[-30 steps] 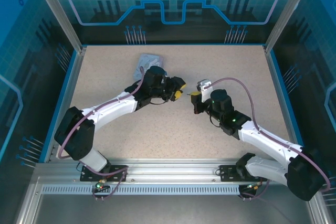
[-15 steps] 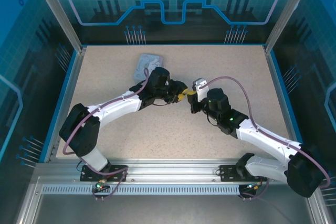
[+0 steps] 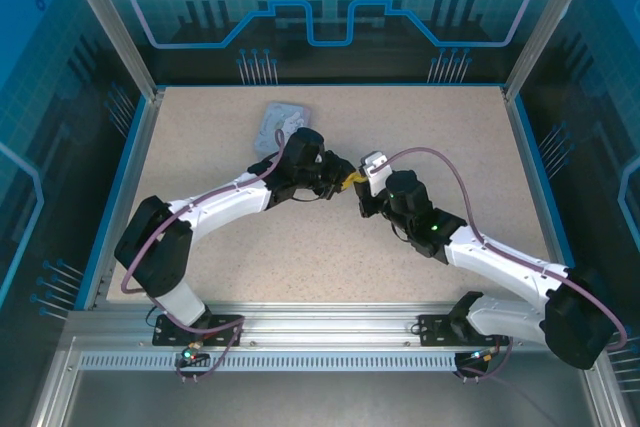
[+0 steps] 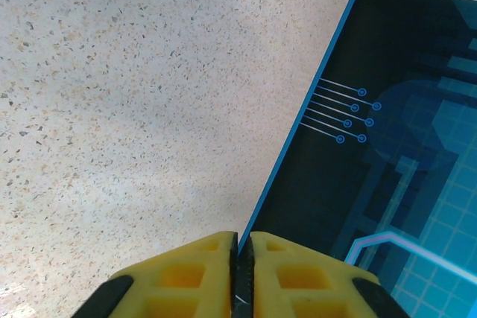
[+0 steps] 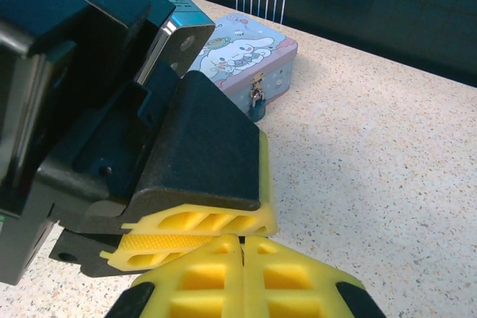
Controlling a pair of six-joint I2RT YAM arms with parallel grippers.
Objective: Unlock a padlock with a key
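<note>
On your left gripper [image 4: 243,240] the yellow fingers [image 4: 186,273] are closed to a hairline slit, above the speckled table [image 4: 134,94] near its blue edge [image 4: 298,121].

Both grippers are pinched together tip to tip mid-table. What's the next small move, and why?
Probably open the right gripper slightly. The left gripper looks shut at its tips, seemingly sharing something thin, likely the key, and the padlock hangs on the tin box beside the left arm. I cannot confirm the key itself.

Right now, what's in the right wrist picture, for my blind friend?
The shut right claw nearly touches the yellow-padded left claw. Behind them, a cartoon tin box with a tiny padlock on its front sits on the speckled table.
</note>
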